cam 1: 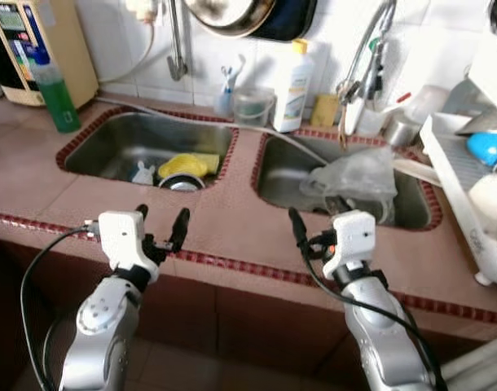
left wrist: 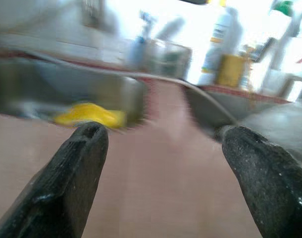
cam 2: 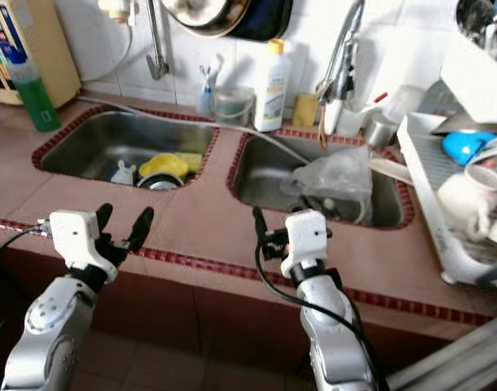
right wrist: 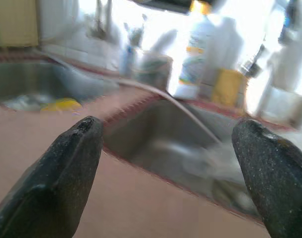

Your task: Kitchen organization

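Observation:
I stand before a pink tiled counter with two steel sinks. The left sink holds a yellow bowl, a round metal bowl and a small white item. In the right sink lies a crumpled clear plastic bag. My left gripper hovers open over the counter's front edge, before the left sink, holding nothing. My right gripper is also open and empty, near the front edge before the right sink.
A green bottle and a beige water unit stand at the back left. A white yellow-capped bottle and a clear cup sit behind the sinks. On the right, a white dish rack holds a blue bowl.

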